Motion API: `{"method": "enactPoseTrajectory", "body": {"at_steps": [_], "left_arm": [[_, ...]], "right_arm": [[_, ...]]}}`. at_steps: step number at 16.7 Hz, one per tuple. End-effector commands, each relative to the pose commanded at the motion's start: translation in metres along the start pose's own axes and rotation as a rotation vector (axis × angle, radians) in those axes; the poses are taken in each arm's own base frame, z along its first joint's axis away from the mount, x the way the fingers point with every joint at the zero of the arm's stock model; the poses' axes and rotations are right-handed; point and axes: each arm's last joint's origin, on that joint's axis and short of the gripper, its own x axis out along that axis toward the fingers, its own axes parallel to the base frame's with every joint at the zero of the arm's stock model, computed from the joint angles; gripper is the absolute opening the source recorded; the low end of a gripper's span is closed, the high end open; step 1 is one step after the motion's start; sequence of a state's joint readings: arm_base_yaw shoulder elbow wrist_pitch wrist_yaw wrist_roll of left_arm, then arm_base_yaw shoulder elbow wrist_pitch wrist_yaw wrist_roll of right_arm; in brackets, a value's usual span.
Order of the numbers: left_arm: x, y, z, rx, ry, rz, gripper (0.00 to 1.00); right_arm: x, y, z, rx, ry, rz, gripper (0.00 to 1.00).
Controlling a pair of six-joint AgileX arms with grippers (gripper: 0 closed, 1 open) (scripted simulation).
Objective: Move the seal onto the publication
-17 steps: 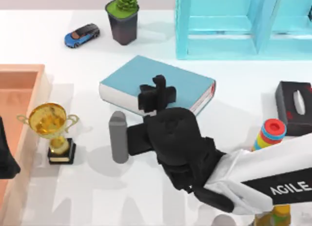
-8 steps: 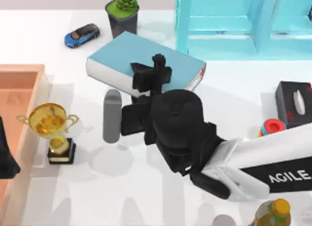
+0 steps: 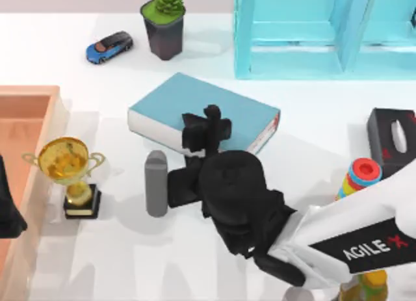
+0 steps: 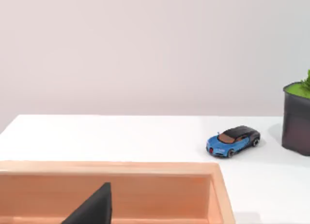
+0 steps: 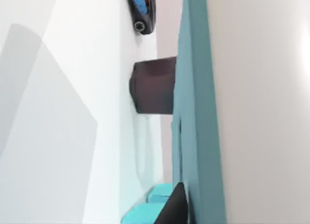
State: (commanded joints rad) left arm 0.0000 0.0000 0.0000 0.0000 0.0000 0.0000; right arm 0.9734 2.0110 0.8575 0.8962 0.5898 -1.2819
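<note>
Publication shifted nearer, right gripper covering it

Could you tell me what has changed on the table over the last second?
The teal book slid toward the plant pot and the top view's left, then came back nearly to where it began. The right gripper moved with it over its near edge. The trophy and toy car hardly moved, but the grey cylinder moved away and back with the gripper.

Our right gripper hangs over the publication, covering part of its cover, and we cannot tell whether it is open or closed. The black tissue box and the wooden tray are cut off by the top view's edges.
</note>
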Motion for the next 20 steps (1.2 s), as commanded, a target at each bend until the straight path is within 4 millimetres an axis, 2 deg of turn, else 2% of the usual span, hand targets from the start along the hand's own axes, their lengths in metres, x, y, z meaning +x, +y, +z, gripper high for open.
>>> {"method": "enactPoseTrajectory", "body": {"at_steps": [2, 6, 19, 20], "left_arm": [[0.0000, 0.0000, 0.0000, 0.000, 0.000, 0.000, 1.00], [0.0000, 0.0000, 0.0000, 0.000, 0.000, 0.000, 1.00], [0.0000, 0.0000, 0.0000, 0.000, 0.000, 0.000, 1.00], [0.0000, 0.0000, 0.0000, 0.000, 0.000, 0.000, 1.00]], "right_arm": [[-0.0027, 0.0129, -0.0033, -0.035, 0.028, 0.044, 0.00], [-0.0029, 0.0138, -0.0035, -0.038, 0.030, 0.047, 0.00], [-0.0029, 0.0138, -0.0035, -0.038, 0.030, 0.047, 0.98], [-0.0029, 0.0138, -0.0035, -0.038, 0.030, 0.047, 1.00]]}}
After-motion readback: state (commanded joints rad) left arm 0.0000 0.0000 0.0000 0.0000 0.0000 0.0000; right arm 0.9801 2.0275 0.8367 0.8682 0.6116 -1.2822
